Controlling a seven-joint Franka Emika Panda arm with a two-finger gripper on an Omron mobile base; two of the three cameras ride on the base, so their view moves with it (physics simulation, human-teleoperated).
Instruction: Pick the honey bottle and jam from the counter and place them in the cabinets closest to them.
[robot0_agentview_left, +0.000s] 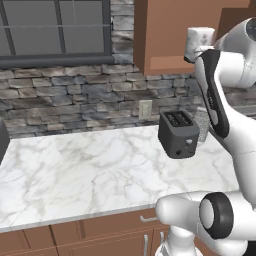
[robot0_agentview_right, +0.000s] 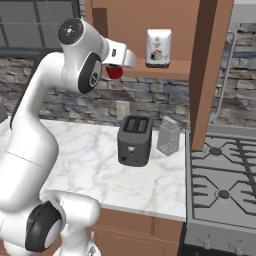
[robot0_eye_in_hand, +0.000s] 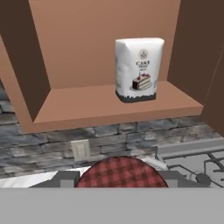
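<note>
The jam (robot0_agentview_right: 114, 73), a small red jar with a red checked lid (robot0_eye_in_hand: 120, 171), is held up in the air by my gripper (robot0_agentview_right: 116, 69), which is shut on it. The jar hangs just in front of and a little below the wooden shelf (robot0_eye_in_hand: 109, 107) of the open wall cabinet (robot0_agentview_right: 150, 30). My dark fingers (robot0_eye_in_hand: 65, 179) flank the lid in the hand view. Far below lies the white marble counter (robot0_agentview_right: 95, 155). The honey bottle is out of view.
A white cake flour bag (robot0_eye_in_hand: 139, 70) stands on the shelf's right half; its left half is bare. The cabinet's open door (robot0_agentview_right: 210, 75) juts out on the right. On the counter stand a black toaster (robot0_agentview_right: 135, 140) and a metal grater (robot0_agentview_right: 168, 136). A stove (robot0_agentview_right: 225, 175) lies right.
</note>
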